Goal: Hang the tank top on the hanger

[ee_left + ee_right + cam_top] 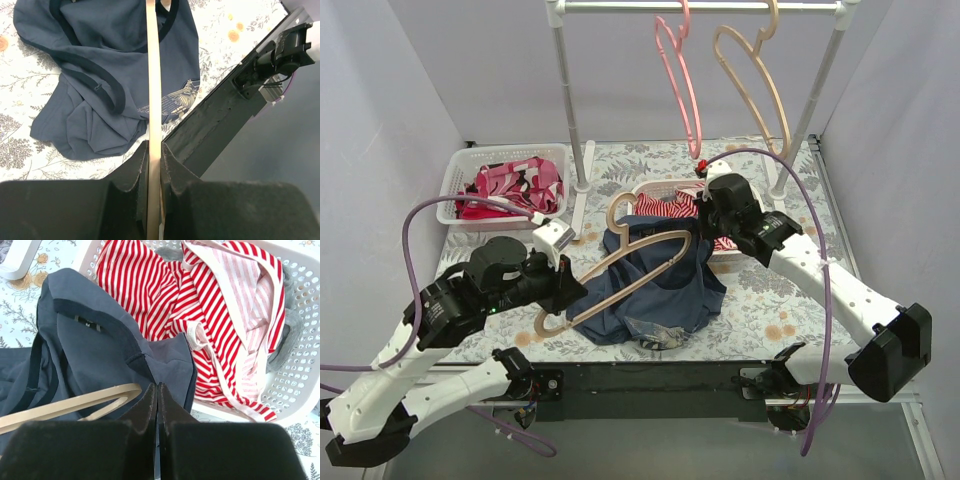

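Left gripper (pixel 154 150) clamped the hanger (pixel 154 75); right gripper (pixel 157 390), pressed closed, apparently pinched the tank top (pixel 90 350). Centre basket (pixel 300 340) held a striped garment (pixel 220 315), left basket (pixel 450 190) pink-and-red clothes (pixel 515 182)

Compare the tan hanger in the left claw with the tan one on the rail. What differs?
Pose: the tan wood-coloured hanger sits low over the table; the second tan hanger hangs by its hook from the metal rail.
Load: the low hanger overlaps the navy-blue sleeveless tank top; the rail hanger is bare.
Hold: the left claw is shut on the low one; the other is untouched.
Shared: tan colour and the same outline.
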